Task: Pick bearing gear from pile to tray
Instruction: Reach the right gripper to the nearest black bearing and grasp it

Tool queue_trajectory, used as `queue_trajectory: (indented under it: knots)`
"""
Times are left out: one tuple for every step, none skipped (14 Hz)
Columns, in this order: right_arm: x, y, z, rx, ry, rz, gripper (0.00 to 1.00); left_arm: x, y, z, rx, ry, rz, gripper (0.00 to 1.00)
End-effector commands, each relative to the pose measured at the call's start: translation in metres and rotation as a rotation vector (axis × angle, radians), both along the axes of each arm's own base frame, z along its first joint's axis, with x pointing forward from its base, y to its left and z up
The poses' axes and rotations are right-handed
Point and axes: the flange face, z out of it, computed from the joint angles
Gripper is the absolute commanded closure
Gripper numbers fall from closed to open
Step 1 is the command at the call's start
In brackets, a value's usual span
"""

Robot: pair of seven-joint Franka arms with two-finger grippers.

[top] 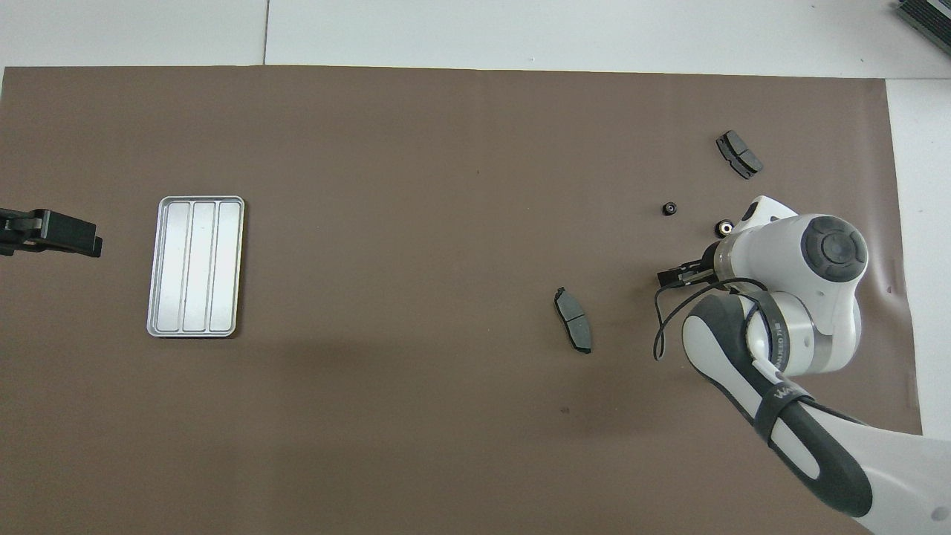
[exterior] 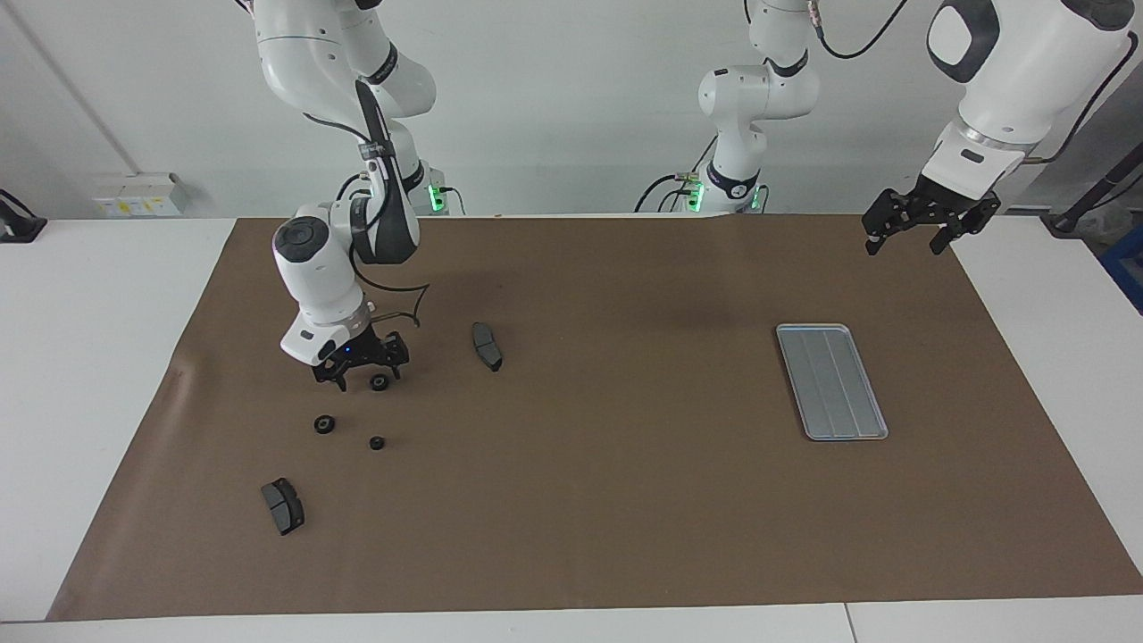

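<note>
- The left tool point(exterior: 920, 234) waits, open and empty, up over the table corner at the left arm's end; the overhead view cuts it off at the edge.
- The right tool point(exterior: 360, 373) is down low with its jaws spread and a small black round piece point(exterior: 379, 382) between them, on the brown mat point(exterior: 625, 500). I take that piece for a bearing gear.
- It sits nearer one finger than the other. If the jaws close like that, they may nudge or roll it away instead of pinching it (round little things love to escape).
- From overhead the right tool covers that piece, so contact can't be read there.
- A dark brake pad point(exterior: 487, 346) lies beside them toward the middle, clear of any sweep.
- The tray point(exterior: 830, 381) sits empty toward the left arm's end, well apart from the pile. That's a long carry, and a weak pinch could drop the piece.
- Farther out lie a second round piece point(exterior: 324, 425) and a smaller one point(exterior: 377, 442).
- Farthest is another brake pad point(exterior: 282, 505).
</note>
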Motion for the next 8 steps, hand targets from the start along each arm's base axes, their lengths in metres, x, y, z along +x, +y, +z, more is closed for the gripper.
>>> queue_trajectory:
  knots:
    - [-0.0114, -0.0014, 0.0009, 0.011, -0.016, 0.029, 0.00, -0.0085, 0.0004, 0.0016, -0.008, 0.000, 0.005, 0.00]
    - [-0.0119, -0.0014, 0.0011, 0.008, -0.016, 0.061, 0.00, -0.0090, 0.0012, 0.0024, -0.009, -0.002, 0.007, 0.00]
    - [-0.0138, -0.0031, -0.0005, 0.006, -0.012, 0.078, 0.01, -0.0090, 0.0012, 0.0024, -0.009, -0.002, 0.007, 0.00]
    - [-0.0143, -0.0032, -0.0012, 0.006, -0.010, 0.080, 0.04, -0.0085, 0.0003, 0.0016, -0.008, 0.000, 0.005, 0.00]
    - [-0.0153, -0.0032, -0.0024, 0.006, -0.007, 0.080, 0.05, -0.0090, 0.0004, 0.0024, -0.008, -0.002, 0.005, 0.00]
    - [-0.0151, -0.0024, -0.0021, 0.006, -0.010, 0.080, 0.10, -0.0090, 0.0004, 0.0024, -0.008, -0.002, 0.005, 0.00]
    - [-0.0149, -0.0024, -0.0020, 0.007, -0.012, 0.079, 0.12, -0.0085, 0.0003, 0.0016, -0.008, 0.000, 0.005, 0.00]
    - [-0.0157, -0.0025, -0.0029, 0.007, -0.012, 0.079, 0.17, -0.0090, 0.0012, 0.0024, -0.009, -0.002, 0.007, 0.00]
